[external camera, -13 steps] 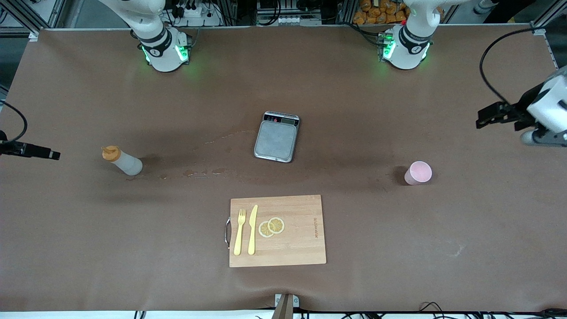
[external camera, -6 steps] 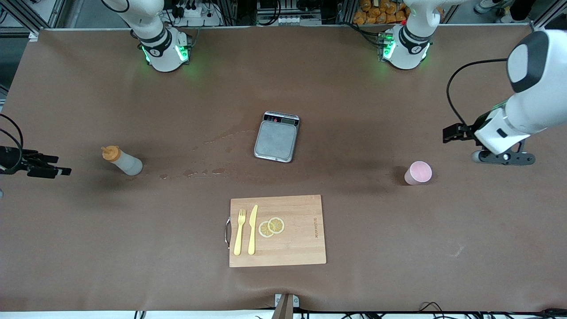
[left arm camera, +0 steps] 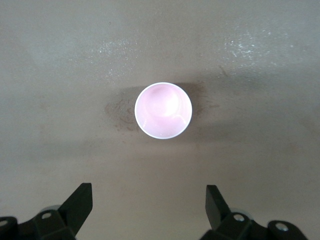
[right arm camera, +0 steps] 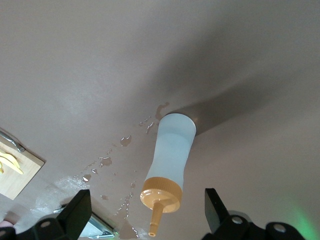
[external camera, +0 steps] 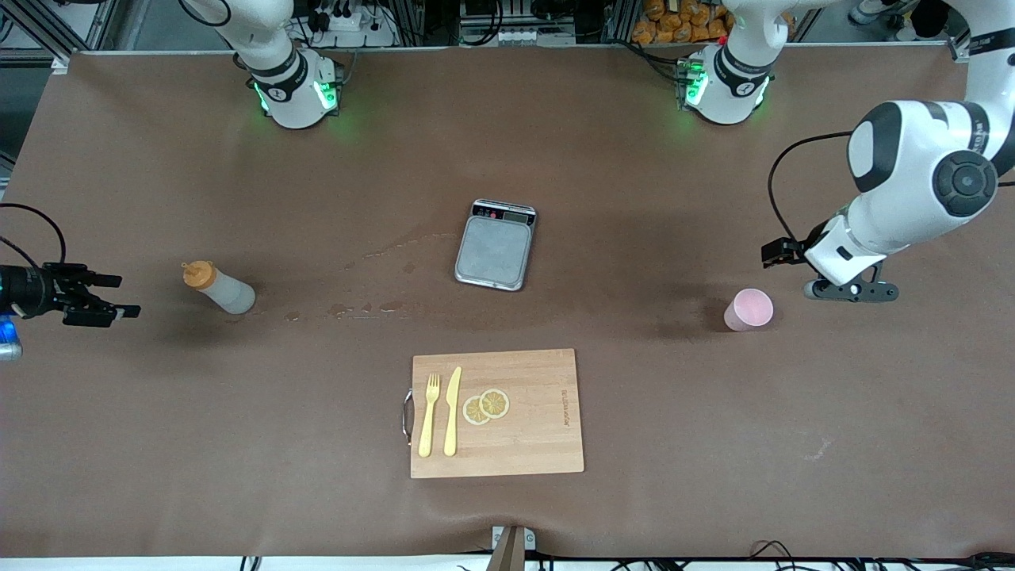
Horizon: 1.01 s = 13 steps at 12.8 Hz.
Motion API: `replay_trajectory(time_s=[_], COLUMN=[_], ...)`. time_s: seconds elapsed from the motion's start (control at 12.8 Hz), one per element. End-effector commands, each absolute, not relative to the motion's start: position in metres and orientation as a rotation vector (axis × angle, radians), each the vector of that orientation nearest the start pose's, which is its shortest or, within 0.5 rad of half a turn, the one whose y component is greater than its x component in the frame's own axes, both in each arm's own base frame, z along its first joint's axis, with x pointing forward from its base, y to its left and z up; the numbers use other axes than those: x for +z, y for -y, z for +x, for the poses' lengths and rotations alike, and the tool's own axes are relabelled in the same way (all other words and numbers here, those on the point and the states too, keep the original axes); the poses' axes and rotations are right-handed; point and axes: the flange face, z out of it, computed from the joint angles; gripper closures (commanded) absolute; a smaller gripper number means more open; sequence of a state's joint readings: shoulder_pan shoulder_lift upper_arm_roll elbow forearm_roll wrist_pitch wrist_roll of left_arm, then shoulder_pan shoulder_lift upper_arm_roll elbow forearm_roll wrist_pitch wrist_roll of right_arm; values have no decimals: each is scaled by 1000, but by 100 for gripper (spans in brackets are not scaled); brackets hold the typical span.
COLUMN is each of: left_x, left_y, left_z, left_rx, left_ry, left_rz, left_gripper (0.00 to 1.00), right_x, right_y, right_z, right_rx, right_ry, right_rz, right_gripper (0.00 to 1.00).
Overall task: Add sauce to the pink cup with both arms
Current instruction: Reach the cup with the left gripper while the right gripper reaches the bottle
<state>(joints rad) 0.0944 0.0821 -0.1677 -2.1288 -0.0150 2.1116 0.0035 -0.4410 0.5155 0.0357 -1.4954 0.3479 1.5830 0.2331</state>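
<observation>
On brown table (external camera: 158, 444), round glossy pink cup (left arm camera: 163, 110)

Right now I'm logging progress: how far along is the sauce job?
Barely begun. Nothing is held: the left gripper is open above the upright, empty pink cup, and the right gripper is open beside the standing sauce bottle. Still left: grasping both, bringing them together and squeezing.

From high across the table (external camera: 158, 476) we face both bases. Our left wrist view looks straight down on the pink cup (left arm camera: 163, 110), our right wrist view slants onto the sauce (right arm camera: 169, 157); the front view shares both.
</observation>
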Motion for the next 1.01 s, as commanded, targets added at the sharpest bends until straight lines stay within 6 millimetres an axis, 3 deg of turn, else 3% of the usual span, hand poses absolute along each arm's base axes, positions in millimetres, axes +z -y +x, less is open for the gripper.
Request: replay_trajectory(time_s=[0.0, 0.23, 0.47, 0.7, 0.94], left_x=[344, 317, 289, 270, 252], left_y=[38, 24, 19, 17, 11], left_z=[538, 544, 554, 562, 571], left_rx=[120, 131, 117, 75, 79], left_ry=[-74, -30, -23, -6, 15], left_rz=[-3175, -3185, -3191, -3200, -3208], left_gripper=[0, 0, 0, 12, 18], right_x=[344, 308, 277, 257, 217], right_y=[233, 248, 254, 251, 260], right_z=[610, 603, 592, 588, 580], right_rx=[567, 677, 805, 908, 971], right_ry=[-954, -1143, -1163, -1314, -1373], right_rz=[-2548, -2441, -2371, -2208, -2014], right_gripper=[0, 0, 0, 0, 0])
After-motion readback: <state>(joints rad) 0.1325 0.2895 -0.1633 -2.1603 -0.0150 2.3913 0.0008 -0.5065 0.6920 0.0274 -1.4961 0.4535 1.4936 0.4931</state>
